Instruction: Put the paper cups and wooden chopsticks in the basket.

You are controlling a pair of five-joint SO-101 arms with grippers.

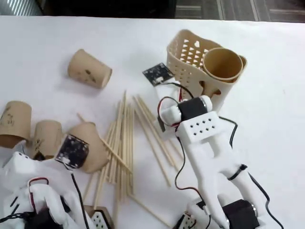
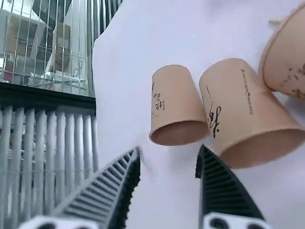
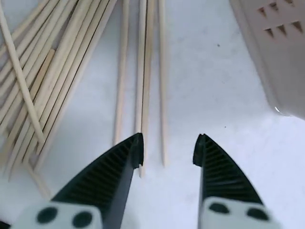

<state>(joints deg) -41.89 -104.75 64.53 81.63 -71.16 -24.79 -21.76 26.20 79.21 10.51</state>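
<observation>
The right claw (image 3: 167, 148) stands open and empty over the near ends of loose wooden chopsticks (image 3: 143, 71), which run lengthwise straight ahead of it. Bare table (image 3: 214, 71) separates it from the basket (image 3: 281, 57) alongside. The left claw (image 2: 167, 160) gapes too, with paper cups (image 2: 174, 105) lying on their sides just ahead, mouths toward it.

Bright, even overhead light; white table (image 1: 43, 43) nearly washed out; faint soft shadows beside chopsticks (image 3: 143, 71), under cups (image 2: 176, 114).

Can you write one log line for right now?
left pincer: open, by cups | right pincer: open, over chopsticks | basket: one cup inside
</observation>
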